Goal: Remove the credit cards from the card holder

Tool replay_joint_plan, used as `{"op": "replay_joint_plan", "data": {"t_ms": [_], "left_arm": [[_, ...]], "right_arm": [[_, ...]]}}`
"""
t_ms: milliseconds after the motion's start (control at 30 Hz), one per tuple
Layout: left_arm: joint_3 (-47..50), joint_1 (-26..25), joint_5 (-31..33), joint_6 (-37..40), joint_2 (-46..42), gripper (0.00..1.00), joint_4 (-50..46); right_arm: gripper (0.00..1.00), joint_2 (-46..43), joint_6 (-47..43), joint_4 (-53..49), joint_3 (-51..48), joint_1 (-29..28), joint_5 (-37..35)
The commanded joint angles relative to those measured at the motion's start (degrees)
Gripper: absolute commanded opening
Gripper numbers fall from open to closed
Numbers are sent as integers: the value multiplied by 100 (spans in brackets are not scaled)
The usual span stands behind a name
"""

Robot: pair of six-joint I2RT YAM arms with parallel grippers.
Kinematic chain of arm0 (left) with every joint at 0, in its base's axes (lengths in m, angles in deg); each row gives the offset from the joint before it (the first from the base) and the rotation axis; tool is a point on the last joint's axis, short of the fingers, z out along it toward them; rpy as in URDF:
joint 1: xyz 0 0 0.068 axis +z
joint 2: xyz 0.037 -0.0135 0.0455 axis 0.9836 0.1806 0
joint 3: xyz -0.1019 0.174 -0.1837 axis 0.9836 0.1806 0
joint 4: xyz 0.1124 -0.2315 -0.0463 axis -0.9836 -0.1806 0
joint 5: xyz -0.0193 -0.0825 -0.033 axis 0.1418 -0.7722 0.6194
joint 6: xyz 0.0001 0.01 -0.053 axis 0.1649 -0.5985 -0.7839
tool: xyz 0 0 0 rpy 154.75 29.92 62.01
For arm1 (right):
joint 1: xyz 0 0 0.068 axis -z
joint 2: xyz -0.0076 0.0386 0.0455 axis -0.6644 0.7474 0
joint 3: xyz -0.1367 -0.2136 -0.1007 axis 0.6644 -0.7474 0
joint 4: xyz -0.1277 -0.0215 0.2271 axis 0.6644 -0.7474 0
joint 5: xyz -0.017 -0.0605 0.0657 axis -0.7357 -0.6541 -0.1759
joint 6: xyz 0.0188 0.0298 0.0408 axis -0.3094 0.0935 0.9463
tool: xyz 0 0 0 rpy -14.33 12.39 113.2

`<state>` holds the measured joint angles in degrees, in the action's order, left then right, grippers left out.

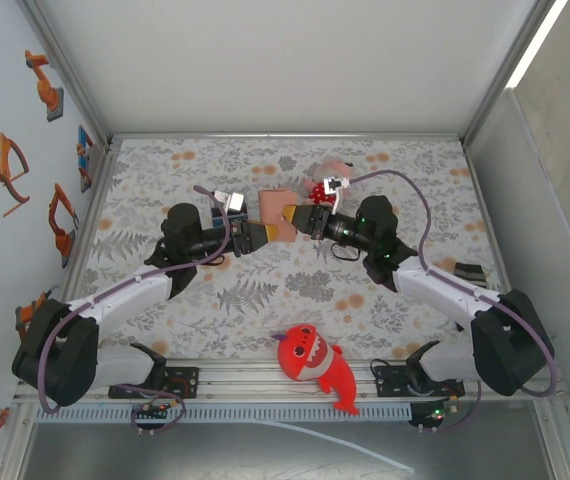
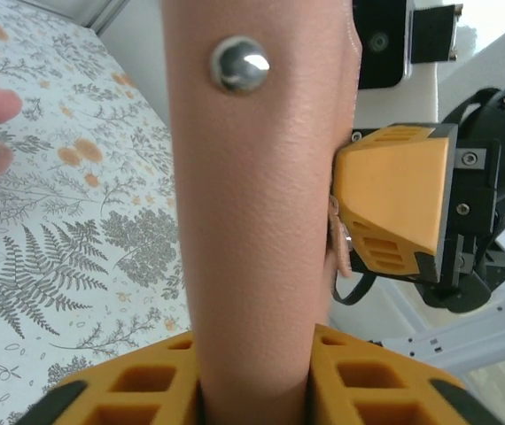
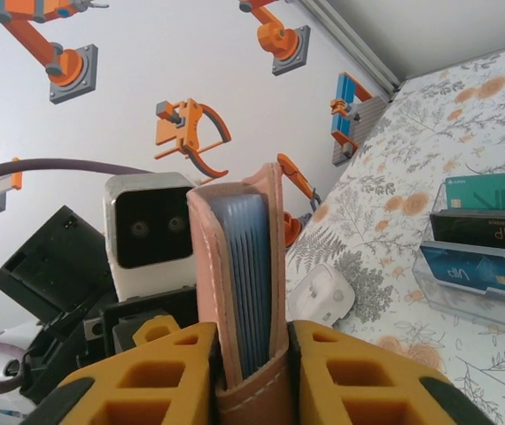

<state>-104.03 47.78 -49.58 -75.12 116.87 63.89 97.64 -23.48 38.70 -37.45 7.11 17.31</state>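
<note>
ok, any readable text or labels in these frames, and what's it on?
"VIP": on the black card, middle slot of the clear stand, right wrist view.
"VIP": on the blue card, front slot of the same stand.
Teal card, back slot: pale print runs off the frame edge, not readable.
Robot-arm wall stickers: pictures, no words.
</note>
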Motion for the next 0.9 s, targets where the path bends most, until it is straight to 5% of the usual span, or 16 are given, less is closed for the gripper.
{"op": "replay_joint_plan", "data": {"t_ms": [0,333,700,867], "left_arm": [[-211,-18,-37,198,-30,19,-291],[-411,-79,867,971,-459,14,-1778],[-606,-97,1648,1449,-581,13,-2611],[-498,-88,1970,1335,-637,11,-2591]], "right_arm": [[36,-27,12,308,1,19,-15],[62,-612,-1079,-2171,464,-27,-968],[47,-651,-2139,-4458,1377,-1004,-3207],[40,-253,-2295,-4905,1889,-1320,-3481]]}}
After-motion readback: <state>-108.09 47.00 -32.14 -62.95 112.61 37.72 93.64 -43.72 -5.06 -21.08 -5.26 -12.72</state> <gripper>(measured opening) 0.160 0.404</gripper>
